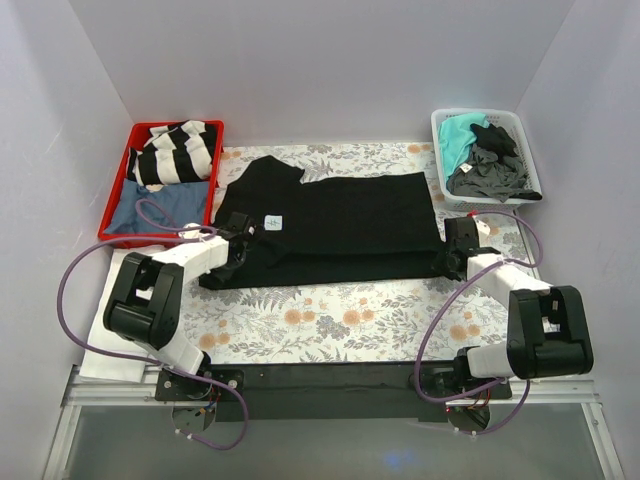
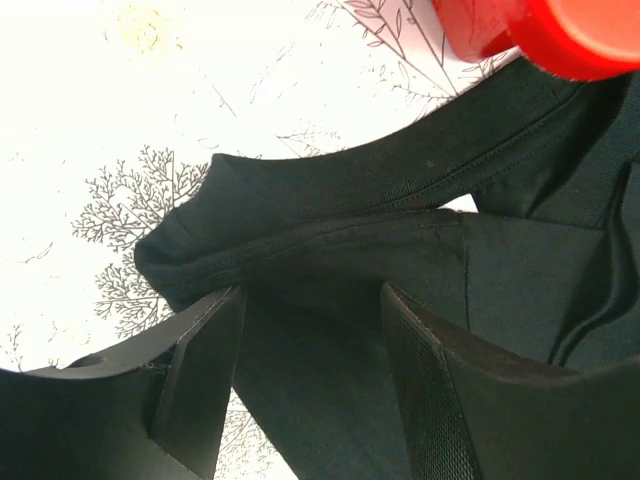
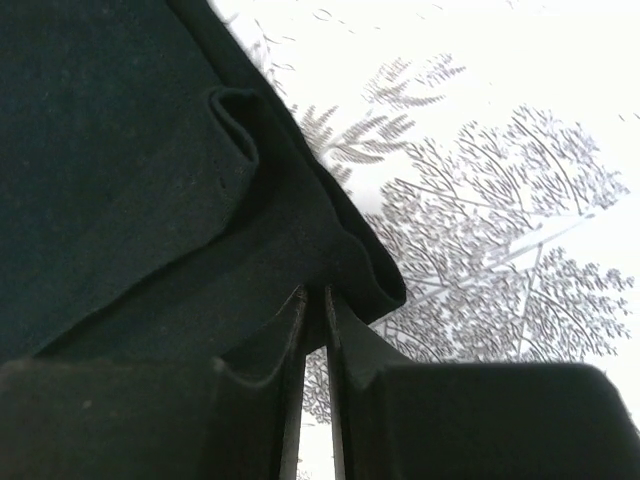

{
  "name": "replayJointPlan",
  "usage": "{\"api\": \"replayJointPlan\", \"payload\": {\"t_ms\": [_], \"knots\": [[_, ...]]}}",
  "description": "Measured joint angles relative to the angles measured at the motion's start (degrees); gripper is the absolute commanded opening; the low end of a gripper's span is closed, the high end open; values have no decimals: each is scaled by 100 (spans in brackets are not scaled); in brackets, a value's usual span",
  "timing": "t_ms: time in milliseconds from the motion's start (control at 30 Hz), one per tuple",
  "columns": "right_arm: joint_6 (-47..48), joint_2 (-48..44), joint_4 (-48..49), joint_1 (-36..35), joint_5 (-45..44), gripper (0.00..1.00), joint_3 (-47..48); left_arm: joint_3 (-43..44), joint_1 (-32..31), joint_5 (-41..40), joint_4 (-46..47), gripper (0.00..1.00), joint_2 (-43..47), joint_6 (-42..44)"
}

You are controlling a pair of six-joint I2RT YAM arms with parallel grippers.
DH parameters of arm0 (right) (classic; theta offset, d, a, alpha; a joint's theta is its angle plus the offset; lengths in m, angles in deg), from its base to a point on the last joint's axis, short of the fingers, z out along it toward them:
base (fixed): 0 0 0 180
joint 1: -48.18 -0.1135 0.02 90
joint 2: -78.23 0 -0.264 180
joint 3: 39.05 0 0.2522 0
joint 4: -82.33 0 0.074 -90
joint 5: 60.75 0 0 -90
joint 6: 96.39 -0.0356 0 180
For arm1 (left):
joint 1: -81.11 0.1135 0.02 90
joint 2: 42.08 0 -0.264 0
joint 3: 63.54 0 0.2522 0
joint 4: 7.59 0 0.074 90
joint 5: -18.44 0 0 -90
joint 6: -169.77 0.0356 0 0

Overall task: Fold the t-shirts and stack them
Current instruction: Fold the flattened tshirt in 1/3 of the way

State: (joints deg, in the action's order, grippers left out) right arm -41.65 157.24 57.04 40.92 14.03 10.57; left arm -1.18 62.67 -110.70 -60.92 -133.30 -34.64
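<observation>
We see the black shirt (image 1: 340, 225) lying flat across the middle of the floral table (image 1: 330, 320), collar end to the left and hem to the right. It is doubled in layers along its near edge, and a small white label (image 1: 272, 222) faces up near the collar.

The left gripper (image 2: 312, 300) sits low at the shirt's left end. Its fingers stand well apart, with a ridge of black cloth lying between them and not clamped.

The right gripper (image 3: 315, 300) is at the shirt's near right corner, its fingers closed to a thin slit and pinching the folded hem edge.

At the far left, a red bin (image 1: 118, 205) holds a striped top (image 1: 180, 150) and a blue cloth (image 1: 160, 205), just beside the shirt's collar end. At the far right, a white basket (image 1: 440, 150) holds a teal shirt (image 1: 460, 135) and a grey shirt (image 1: 490, 175), near the black shirt's far right corner.
</observation>
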Motion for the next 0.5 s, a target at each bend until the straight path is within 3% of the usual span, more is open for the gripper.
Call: {"api": "replayJointPlan", "payload": {"t_ms": [233, 500], "knots": [[-382, -595, -282, 0, -212, 18, -396, -55, 0, 177, -120, 56, 127, -2], [-380, -1403, -1357, 42, -376, 22, -549, -140, 26, 328, -426, 55, 549, 0]]}}
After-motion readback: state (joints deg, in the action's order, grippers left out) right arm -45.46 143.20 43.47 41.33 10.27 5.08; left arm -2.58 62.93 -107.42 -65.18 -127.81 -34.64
